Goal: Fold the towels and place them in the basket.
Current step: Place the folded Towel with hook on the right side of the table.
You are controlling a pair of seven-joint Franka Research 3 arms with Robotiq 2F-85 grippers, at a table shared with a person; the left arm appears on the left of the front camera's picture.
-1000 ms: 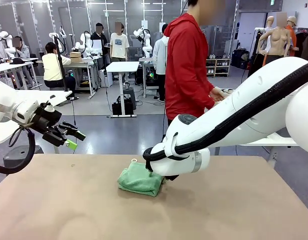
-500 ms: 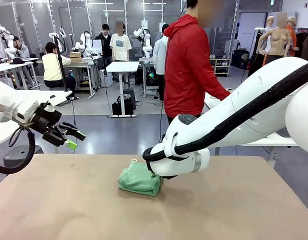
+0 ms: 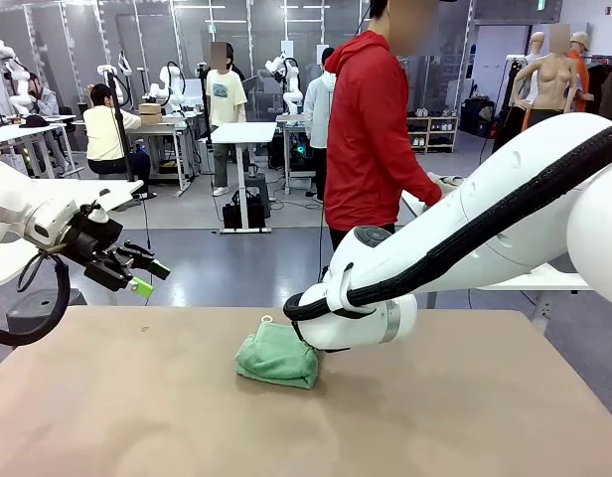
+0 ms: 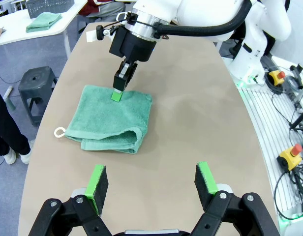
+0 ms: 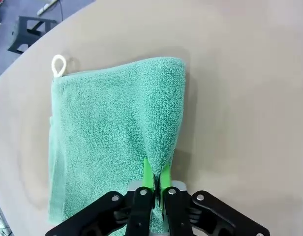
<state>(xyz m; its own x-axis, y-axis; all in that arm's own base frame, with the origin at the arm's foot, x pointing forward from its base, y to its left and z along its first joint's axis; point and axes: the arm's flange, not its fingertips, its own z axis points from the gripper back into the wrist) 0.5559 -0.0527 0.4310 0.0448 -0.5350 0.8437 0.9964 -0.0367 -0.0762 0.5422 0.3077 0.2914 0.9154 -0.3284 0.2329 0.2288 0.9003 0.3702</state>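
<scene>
Two arms reach over the tan worktop (image 3: pixel 137 417), whose near stretch lies bare. Toward its middle rests the mint green towel (image 3: pixel 278 355), folded into a thick, roughly square pad of layers. Its small white loop (image 3: pixel 267 320) sticks out at a far corner.

The right end effector (image 5: pixel 155 174) comes down on the towel's right-hand edge. In the right wrist view its green pads (image 5: pixel 148 172) are pressed together with a ridge of terry cloth pinched between them, so it is closed on the towel. In the left wrist view its fingers point steeply down onto the top layer, and the rest of the towel lies spread on the worktop.

The left end effector (image 3: pixel 147 278) hangs in the air above the worktop's left edge, well apart from the towel. Its jaws are spread wide and hold nothing. In its own wrist view the two pads (image 4: pixel 97 182) stand on either side of bare worktop, with the towel farther ahead.

Beyond the far edge a person in a red hooded top (image 3: pixel 371 129) stands side-on, one hand (image 3: pixel 432 191) held out toward the robot's right.

In the left wrist view a dark stool (image 4: pixel 41 86) stands on the floor beside the worktop. Farther off, a white side table (image 4: pixel 23 34) carries the dark mesh basket (image 4: pixel 49 6), and a folded green cloth (image 4: pixel 45 20) lies just beside it.
</scene>
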